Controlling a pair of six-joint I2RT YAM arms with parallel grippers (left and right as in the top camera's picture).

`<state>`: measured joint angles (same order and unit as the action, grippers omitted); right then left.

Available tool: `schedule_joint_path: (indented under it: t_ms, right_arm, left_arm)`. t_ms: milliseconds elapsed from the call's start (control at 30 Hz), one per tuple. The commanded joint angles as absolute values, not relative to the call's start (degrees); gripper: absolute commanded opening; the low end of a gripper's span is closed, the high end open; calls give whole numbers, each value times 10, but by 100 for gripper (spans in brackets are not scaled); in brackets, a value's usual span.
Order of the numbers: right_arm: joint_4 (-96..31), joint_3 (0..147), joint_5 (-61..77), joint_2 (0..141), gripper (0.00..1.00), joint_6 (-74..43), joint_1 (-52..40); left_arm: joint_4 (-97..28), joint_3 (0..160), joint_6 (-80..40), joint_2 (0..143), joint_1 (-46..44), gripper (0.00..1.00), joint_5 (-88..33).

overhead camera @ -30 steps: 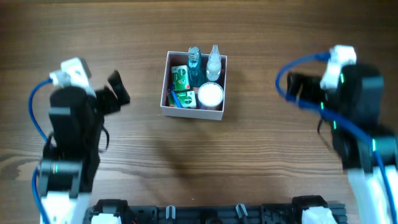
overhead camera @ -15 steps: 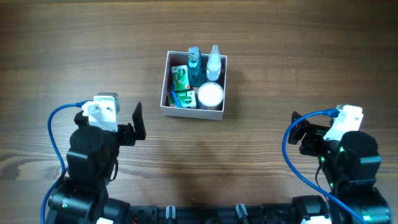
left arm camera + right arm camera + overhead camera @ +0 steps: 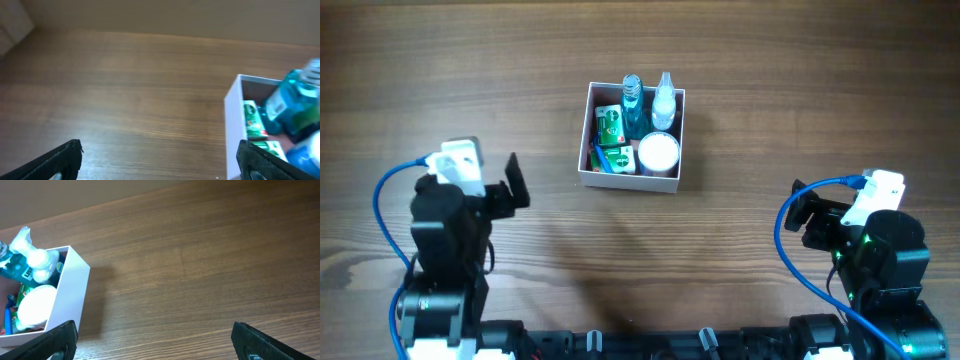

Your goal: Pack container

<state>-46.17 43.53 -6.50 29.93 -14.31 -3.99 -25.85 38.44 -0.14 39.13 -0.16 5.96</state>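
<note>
The container (image 3: 628, 181), a square white box with a pink inside, stands at the middle of the table. It holds a blue bottle (image 3: 632, 105), a clear bottle with a white cap (image 3: 664, 102), a white round jar (image 3: 658, 152) and green-and-white packets (image 3: 611, 125). My left gripper (image 3: 515, 182) is open and empty, to the box's front left, apart from it. The left wrist view shows the box wall (image 3: 231, 130) at the right, between wide jaws (image 3: 160, 160). My right gripper (image 3: 805, 215) is open and empty, to the front right. The right wrist view shows the box (image 3: 70, 297) at far left.
Brown wooden tabletop (image 3: 770, 60) all round the box. Blue cables (image 3: 390, 190) loop beside both arms. The arm bases stand along the front edge (image 3: 650, 345).
Over the last second both arms have pulled back from beside the box toward the front edge. In the last half second the left arm shifted left; the right arm stayed still.
</note>
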Motion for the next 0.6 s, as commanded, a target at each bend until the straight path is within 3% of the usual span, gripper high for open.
schedule_joint_path:
  t_ms: [0, 567]
  right_arm:
    - [-459, 435, -77, 294, 100, -152, -42]
    - [-459, 435, -77, 294, 100, -152, -42]
  left_arm:
    - [-246, 378, 8, 415, 59, 100, -40]
    - [-319, 378, 9, 418, 76, 100, -54]
